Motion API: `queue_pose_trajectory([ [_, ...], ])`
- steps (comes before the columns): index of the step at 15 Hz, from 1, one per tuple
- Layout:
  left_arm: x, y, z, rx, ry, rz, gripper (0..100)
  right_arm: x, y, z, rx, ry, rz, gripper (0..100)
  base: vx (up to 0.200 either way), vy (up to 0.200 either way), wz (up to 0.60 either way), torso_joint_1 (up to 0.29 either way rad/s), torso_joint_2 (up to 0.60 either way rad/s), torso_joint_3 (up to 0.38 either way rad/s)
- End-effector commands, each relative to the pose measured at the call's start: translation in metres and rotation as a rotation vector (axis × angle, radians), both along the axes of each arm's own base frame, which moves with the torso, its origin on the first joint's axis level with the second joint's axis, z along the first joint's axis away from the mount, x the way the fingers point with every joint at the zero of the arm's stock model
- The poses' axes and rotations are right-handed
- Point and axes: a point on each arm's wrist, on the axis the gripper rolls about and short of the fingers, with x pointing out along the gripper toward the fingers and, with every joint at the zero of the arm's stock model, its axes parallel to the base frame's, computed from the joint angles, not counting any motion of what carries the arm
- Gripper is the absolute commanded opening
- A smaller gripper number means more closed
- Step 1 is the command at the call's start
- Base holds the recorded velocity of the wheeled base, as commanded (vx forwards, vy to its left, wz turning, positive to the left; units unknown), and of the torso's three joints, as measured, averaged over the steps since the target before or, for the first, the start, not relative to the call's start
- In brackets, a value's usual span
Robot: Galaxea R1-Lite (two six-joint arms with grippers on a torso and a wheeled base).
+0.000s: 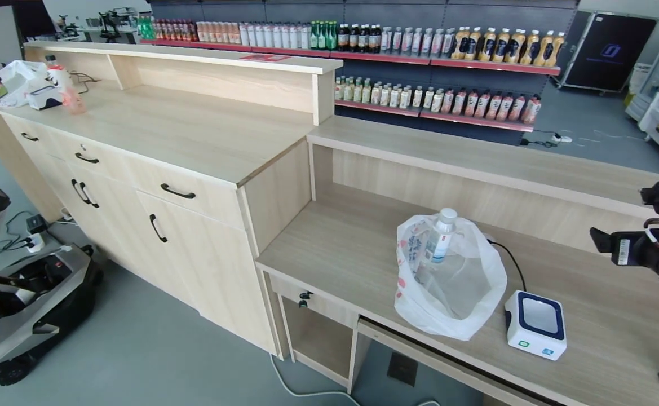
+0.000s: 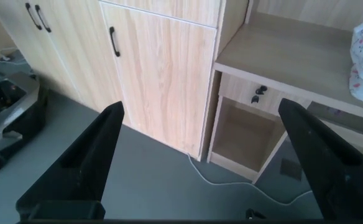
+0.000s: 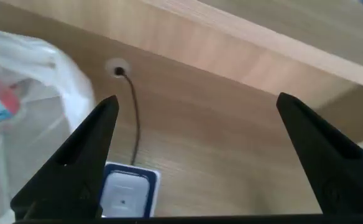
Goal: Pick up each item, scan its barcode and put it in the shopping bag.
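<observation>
Right hand [image 3: 197,98], fingers [image 3: 76,162] wide apart, near scanner [image 3: 127,186] beside shopping bag [image 3: 38,56].

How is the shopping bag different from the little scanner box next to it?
The shopping bag is soft, crumpled and see-through, with a bottle standing inside; the scanner is a hard box. The bag stands taller than the scanner. The scanner has a black cable; the bag has none. Both are white and sit on the wooden counter.
</observation>
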Motion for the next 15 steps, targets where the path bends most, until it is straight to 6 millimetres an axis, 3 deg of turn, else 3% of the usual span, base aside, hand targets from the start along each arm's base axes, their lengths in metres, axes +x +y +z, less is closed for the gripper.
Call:
queue_pose_trajectory([
  [1,0.000,0.000,0.000,0.000,0.000,0.001,100,-0.017,-0.015,0.014,0.076,-0.026,-0.249,100,0.000,0.000,-0.60,0.012,0.00,0.002],
  [5,0.000,0.000,0.000,0.000,0.000,0.001,100,-0.012,-0.034,-0.018,0.235,0.030,-0.403,100,0.000,0.000,-0.60,0.004,0.00,0.002],
  [9,0.000,0.000,0.000,0.000,0.000,0.001,100,0.005,-0.059,-0.082,0.392,0.126,-0.519,100,0.000,0.000,0.00,0.000,0.00,0.000],
  [15,0.000,0.000,0.000,0.000,0.000,0.001,100,0.049,-0.064,-0.118,0.411,0.131,-0.459,100,0.000,0.000,0.00,0.000,0.00,0.000],
])
